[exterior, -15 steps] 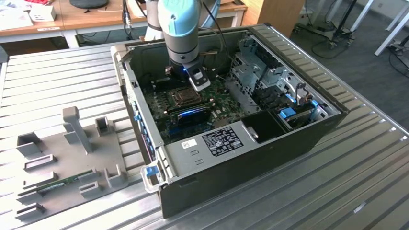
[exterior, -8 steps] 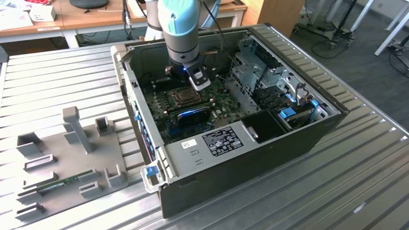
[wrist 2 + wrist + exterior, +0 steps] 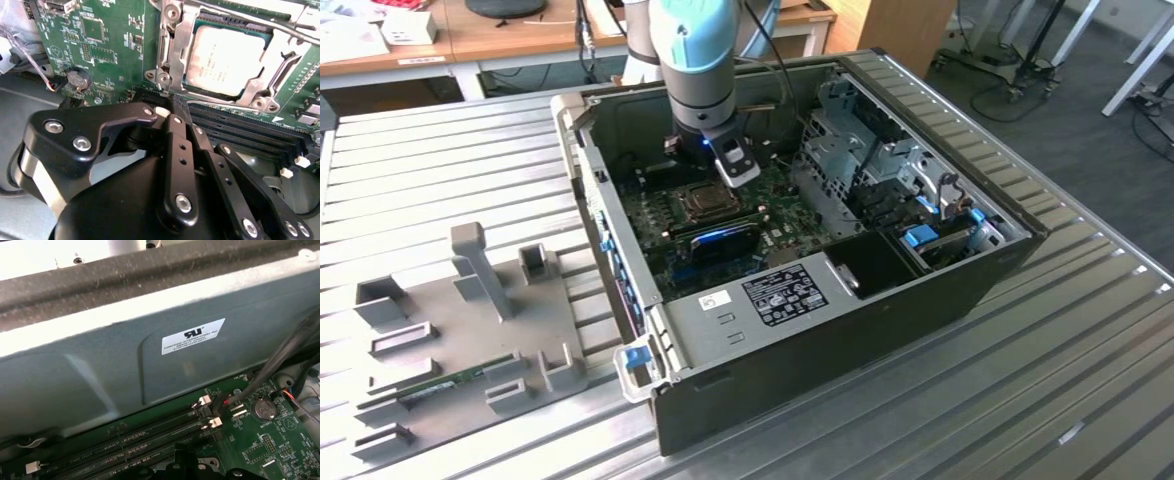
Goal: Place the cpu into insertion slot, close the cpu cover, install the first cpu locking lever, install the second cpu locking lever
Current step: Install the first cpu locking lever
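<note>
Bright overhead room light fills the exterior view: the ribbed metal table (image 3: 440,170) reads pale on the left and darker grey at the lower right, with soft sheen along its ridges. The inside of the computer case (image 3: 961,290) is much darker, the arm (image 3: 700,70) casting shade over the board there. A small blue glow shows on the arm's wrist.

In the second wrist view the cpu (image 3: 227,60) face and the silver frame around it catch strong glare, nearly washed out. The black gripper (image 3: 165,150) body close to the lens is soft, with dull highlights on its bolts.

In the first wrist view the grey metal wall (image 3: 100,375) is fairly sharp, its upper edge blown out white, and the green circuit board (image 3: 270,440) is fairly sharp too.
</note>
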`<state>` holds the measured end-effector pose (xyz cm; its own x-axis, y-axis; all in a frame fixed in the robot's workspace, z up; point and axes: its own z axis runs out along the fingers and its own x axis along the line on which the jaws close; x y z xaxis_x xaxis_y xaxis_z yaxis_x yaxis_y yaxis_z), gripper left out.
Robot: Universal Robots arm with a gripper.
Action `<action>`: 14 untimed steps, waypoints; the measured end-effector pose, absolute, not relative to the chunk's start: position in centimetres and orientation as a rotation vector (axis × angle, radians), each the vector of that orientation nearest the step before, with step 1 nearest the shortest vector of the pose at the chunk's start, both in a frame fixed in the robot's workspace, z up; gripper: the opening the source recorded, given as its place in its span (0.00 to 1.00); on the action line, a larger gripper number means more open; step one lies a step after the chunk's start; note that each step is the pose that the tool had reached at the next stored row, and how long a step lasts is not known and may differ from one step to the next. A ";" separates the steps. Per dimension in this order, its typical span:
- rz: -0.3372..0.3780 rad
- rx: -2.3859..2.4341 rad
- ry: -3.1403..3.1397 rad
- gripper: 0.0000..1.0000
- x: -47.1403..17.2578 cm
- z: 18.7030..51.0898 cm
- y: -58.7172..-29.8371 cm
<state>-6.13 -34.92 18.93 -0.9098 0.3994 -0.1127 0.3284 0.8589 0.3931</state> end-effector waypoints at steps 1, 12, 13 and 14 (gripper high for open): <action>0.551 0.562 2.843 0.10 -6.1 18.9 -35.0; 0.551 0.564 2.843 0.10 -6.1 18.9 -35.0; 0.551 0.564 2.843 0.10 -6.1 18.9 -34.9; 0.551 0.564 2.843 0.10 -6.1 18.9 -34.9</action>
<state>-6.13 -34.93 18.86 -0.9092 0.4009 -0.1127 0.3298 0.8584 0.3930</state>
